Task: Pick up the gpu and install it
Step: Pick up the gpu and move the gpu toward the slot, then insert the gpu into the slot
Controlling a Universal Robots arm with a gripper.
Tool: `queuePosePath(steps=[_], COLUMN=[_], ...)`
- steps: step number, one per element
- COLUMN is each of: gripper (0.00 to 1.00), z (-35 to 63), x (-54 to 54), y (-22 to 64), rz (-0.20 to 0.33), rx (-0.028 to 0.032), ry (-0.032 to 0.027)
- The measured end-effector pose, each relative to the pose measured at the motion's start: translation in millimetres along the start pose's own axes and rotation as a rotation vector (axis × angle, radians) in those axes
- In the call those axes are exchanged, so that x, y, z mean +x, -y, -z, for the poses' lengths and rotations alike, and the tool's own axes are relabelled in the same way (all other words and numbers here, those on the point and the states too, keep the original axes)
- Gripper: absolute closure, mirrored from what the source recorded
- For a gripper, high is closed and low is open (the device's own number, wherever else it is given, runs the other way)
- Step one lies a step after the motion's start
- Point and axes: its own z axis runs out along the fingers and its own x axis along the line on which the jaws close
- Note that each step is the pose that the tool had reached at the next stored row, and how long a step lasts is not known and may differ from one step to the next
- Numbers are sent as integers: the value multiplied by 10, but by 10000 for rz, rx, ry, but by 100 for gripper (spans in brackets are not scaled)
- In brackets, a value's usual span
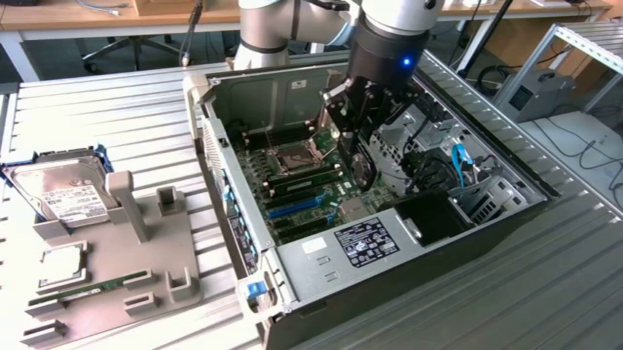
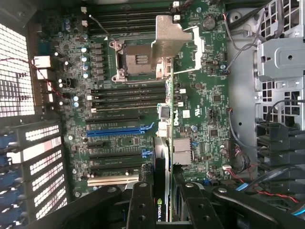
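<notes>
Where the exterior view looks into the open computer case (image 1: 409,292), the hand (image 1: 358,127) clasps the gpu (image 1: 362,171) on edge over the motherboard (image 1: 292,164), with case walls close on both sides. Labels on the power supply (image 1: 365,240) and on the hard drive (image 1: 63,197), which sits in a tray (image 1: 127,292) on the worktop (image 1: 117,109), are unreadable. At the wrist, the gpu (image 2: 161,200) reads "NVIDIA" and hangs just beside 1 blue slot (image 2: 116,131), with loose cables (image 2: 238,164) nearby.

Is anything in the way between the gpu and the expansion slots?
Nothing visible. The gripper holds the gpu edge-down over the motherboard; the blue slot and the black slots beside it look bare. The loose cables lie off by the drive cage.
</notes>
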Motion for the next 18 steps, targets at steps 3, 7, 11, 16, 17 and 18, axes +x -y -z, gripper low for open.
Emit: queuePosePath(steps=[3, 7, 11, 16, 17, 18], gripper=[74, 74, 74, 74, 74, 74], z=[-1, -2, -3, -3, -3, -4], x=[-16, -42, -74, -83, -83, -83], y=[-2, -3, -6, -7, -7, -7], rz=[-1, 0, 0, -1, -1, 0], rx=[0, -1, -1, 0, 0, -1], ry=[0, 0, 0, 0, 0, 0])
